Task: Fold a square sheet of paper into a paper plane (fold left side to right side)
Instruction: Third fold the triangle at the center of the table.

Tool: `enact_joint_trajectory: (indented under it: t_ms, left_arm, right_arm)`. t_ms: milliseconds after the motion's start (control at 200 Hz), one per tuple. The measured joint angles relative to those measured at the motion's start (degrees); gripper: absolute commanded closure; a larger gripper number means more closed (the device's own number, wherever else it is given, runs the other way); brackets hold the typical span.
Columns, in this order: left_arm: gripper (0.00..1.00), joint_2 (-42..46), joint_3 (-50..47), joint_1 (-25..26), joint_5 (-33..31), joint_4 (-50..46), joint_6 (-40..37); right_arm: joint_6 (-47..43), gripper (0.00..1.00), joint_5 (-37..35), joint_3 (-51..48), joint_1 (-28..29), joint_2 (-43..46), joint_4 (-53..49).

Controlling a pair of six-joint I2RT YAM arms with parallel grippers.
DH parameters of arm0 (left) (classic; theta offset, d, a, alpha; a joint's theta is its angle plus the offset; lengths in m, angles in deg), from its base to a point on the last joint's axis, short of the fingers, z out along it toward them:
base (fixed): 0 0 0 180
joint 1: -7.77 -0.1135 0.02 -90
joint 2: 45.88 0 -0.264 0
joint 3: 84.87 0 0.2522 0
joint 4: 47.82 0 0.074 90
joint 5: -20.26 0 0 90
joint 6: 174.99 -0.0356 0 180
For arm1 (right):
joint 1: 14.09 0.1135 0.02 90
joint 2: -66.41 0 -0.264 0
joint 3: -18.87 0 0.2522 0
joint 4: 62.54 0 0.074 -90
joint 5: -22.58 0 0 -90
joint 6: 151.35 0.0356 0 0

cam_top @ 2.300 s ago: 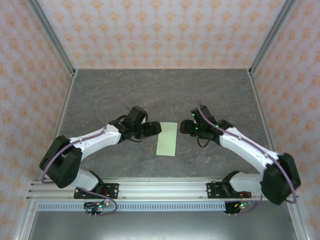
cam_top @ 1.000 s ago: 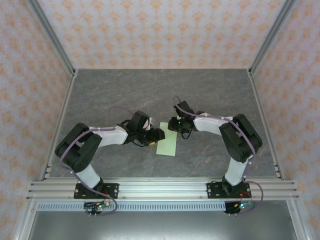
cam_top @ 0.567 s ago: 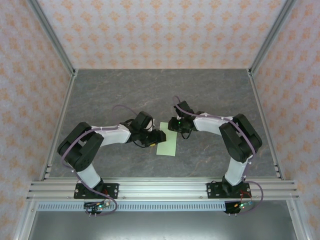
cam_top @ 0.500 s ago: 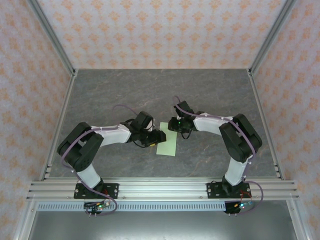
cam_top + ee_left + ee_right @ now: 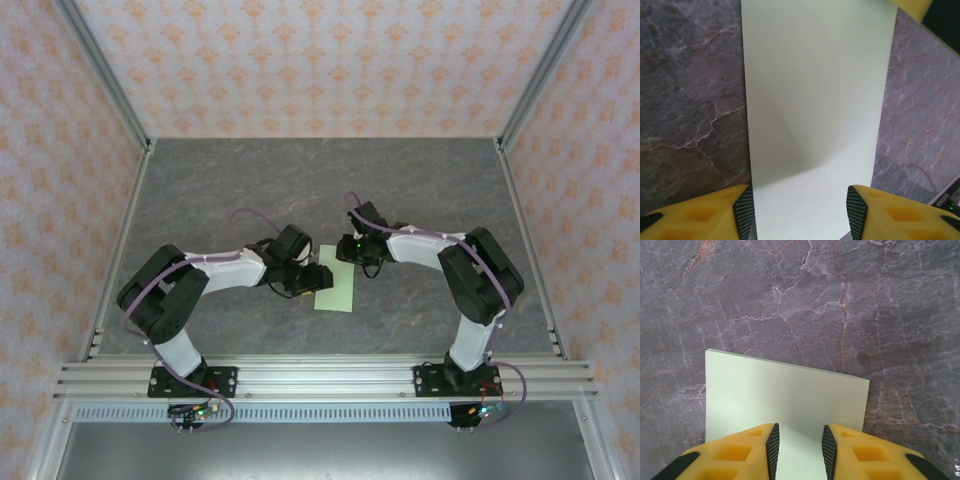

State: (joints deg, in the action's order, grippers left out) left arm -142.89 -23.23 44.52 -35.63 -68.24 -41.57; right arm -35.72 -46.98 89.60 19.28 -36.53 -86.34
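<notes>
The sheet of paper (image 5: 338, 288) is the thing I place everything by. It lies flat on the grey marble table (image 5: 250, 180) as a pale green, plain, narrow rectangle, its long sides running from the far end to the near end.

My left gripper (image 5: 318, 277) sits at the sheet's left side, toward its near half. From my left wrist, the sheet (image 5: 815, 100) runs straight away from my left gripper (image 5: 800, 212). My fingers are spread, with one black pad (image 5: 744, 212) just beside one long edge and the other just over the opposite edge. A soft shadow falls across the paper between them. I cannot tell whether the pads press on the sheet or hang just over it.

My right gripper (image 5: 342, 250) is at the sheet's far end. From my right wrist, my right gripper (image 5: 799, 442) is over the sheet (image 5: 785, 390), whose straight edge and two corners show beyond my fingertips. A narrow gap stands between the pads (image 5: 772, 445), and paper shows through it. Nothing is pinched between them.
</notes>
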Motion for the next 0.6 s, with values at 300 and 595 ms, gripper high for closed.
enact_joint_trajectory:
  t_ms: [300, 595]
  left_arm:
    - [0.53, 0.0, 0.1, 0.0, 0.2, 0.0, 0.0]
    - [0.73, 0.0, 0.1, 0.0, 0.1, 0.0, 1.2]
  right_arm:
    - [0.0, 0.67, 0.2, 0.0, 0.0, 0.0, 0.0]
    - [-0.2, 0.65, 0.2, 0.0, 0.0, -0.1, 0.1]
